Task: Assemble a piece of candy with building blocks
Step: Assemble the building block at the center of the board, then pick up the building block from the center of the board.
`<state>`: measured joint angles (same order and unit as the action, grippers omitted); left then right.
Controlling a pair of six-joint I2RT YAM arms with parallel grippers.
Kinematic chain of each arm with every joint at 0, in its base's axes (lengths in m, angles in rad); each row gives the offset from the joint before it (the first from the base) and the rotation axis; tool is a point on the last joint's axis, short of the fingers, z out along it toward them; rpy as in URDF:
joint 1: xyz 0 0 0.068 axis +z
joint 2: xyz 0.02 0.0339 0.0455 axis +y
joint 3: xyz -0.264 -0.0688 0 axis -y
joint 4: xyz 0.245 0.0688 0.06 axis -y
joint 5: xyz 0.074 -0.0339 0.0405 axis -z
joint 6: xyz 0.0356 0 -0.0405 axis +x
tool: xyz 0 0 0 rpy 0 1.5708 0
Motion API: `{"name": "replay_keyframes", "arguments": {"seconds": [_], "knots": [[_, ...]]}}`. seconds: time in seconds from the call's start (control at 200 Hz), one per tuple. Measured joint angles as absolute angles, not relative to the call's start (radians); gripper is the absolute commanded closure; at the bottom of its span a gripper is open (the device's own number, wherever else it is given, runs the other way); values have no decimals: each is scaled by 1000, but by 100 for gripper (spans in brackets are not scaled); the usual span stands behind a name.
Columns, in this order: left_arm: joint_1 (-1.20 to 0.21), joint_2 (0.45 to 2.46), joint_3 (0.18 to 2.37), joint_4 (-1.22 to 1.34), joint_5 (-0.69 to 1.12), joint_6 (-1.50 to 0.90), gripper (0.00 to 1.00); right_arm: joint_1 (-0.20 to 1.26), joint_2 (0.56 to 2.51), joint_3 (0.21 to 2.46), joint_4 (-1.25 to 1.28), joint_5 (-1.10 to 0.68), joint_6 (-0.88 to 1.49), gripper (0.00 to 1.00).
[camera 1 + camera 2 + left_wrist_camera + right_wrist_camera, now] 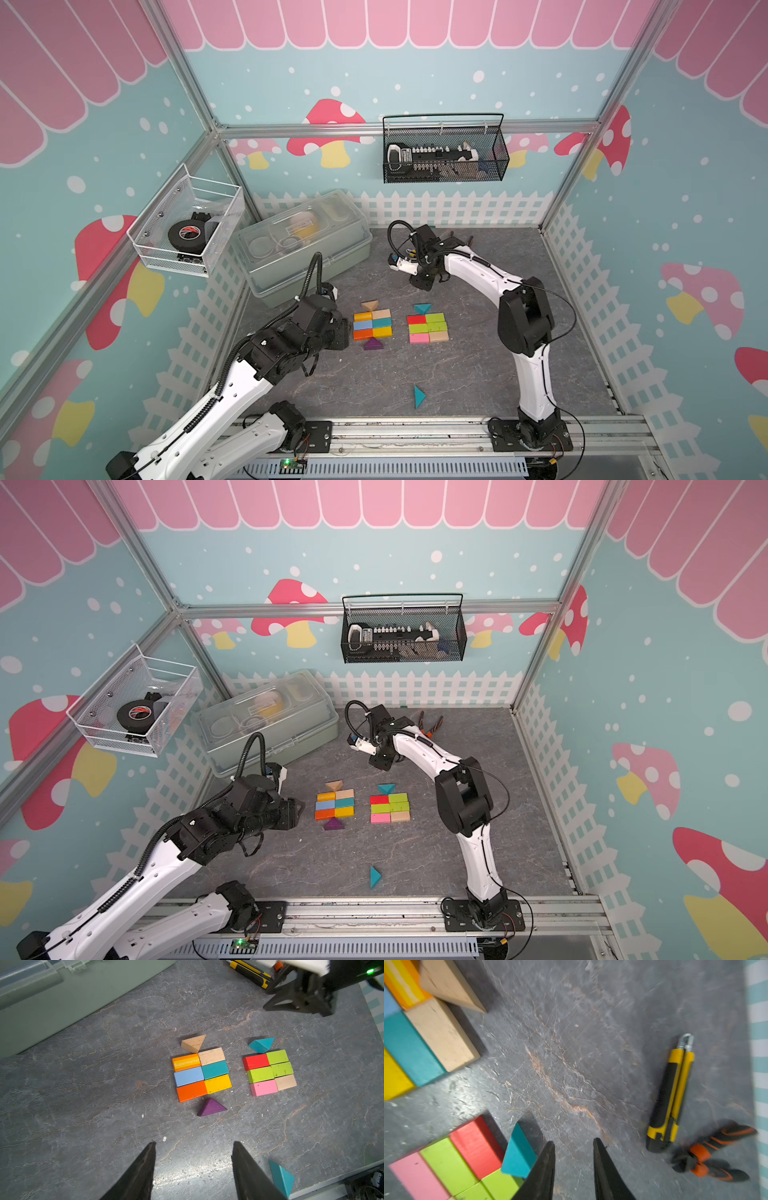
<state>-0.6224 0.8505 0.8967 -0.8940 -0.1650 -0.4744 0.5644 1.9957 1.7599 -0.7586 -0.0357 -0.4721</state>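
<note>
- The left gripper [193, 1169] is hanging over the worktop [83, 1126] with its jaws standing wide and nothing between them.
- A teal wedge [282, 1178] is lying alone just beside the left gripper's one fingertip, close to the worktop's near edge, well apart from the other blocks.
- A purple wedge [211, 1107] is lying ahead of the left gripper, its tip nearly touching a six-block rectangle [202, 1074].
- In that rectangle, orange, light blue, teal, yellow, tan and a "Supermarket" block are sitting edge to edge, two across and three deep.
- A tan wedge [194, 1043] is resting at the rectangle's far side, touching it.
- A second rectangle [270, 1073] is lying beside the first, apart from it: red, three green, pink and tan blocks.
- Another teal wedge [519, 1153] is sitting at that rectangle's far edge, against the red block [475, 1145].
- The right gripper [574, 1145] is hovering just beyond this wedge with its jaws narrowly parted and holding nothing; the wedge is lying just outside one fingertip.
- A knife [671, 1093] is lying further out from the right gripper, with pliers [712, 1151] just beside it, blurred, near the fence wall.
</note>
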Motion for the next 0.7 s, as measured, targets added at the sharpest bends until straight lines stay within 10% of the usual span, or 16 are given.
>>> {"name": "replay_keyframes", "arguments": {"seconds": [0.21,0.27,0.33,0.7], "knots": [[-610,811,897,-894,-181,-474,30,562,1451,1381,-469,8,-231,62],[-603,802,897,-894,-189,-480,18,559,1326,1285,-402,39,-111,22],[-598,795,897,-894,-195,-481,11,551,1241,1219,-388,84,38,9],[-583,780,933,-922,-197,-477,1,567,1062,906,-569,-19,636,12]]}}
